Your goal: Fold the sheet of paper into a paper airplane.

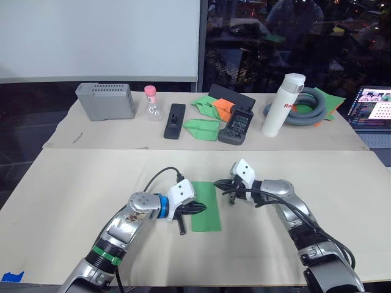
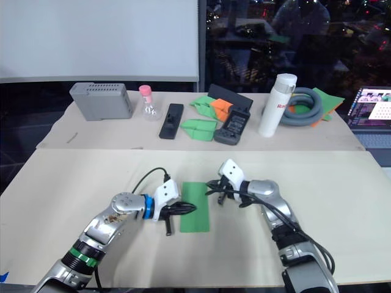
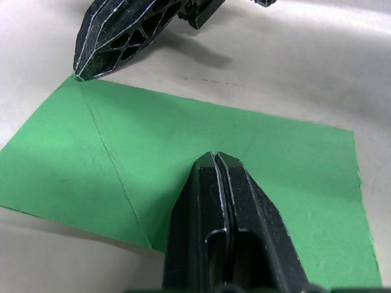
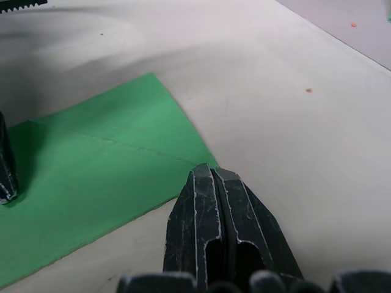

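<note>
Sheet of paper [image 1: 204,207] lies flat on the near table [image 1: 73,183], roughly centred between the two arms. It reads as a narrow green rectangle; long axis runs away from the robot toward the back table [image 1: 110,135], short edges near and far. No pointed end — corners are square. Creases cross its face: a diagonal one and a fainter straight one show in the left wrist view.

Left gripper [image 1: 199,209] reaches in from the robot's left, lying low, its tip over the sheet's left half about midway along the long edge. Its fingers [image 3: 226,201] are pressed together, nothing between them; the closed tip sits over the green surface. Cannot tell whether it actually touches the paper.

Right gripper [image 1: 218,184] comes in from the robot's right at the sheet's far right corner. Its fingers [image 4: 214,207] are also together, with no paper between them. The tip sits right at that corner; left wrist view shows it at the very point of the corner, at the table surface.

On the back table: grey box [image 1: 105,101], white bottle [image 1: 283,104], grey hose coil [image 1: 306,108], several folded green and orange paper pieces [image 1: 211,116].
</note>
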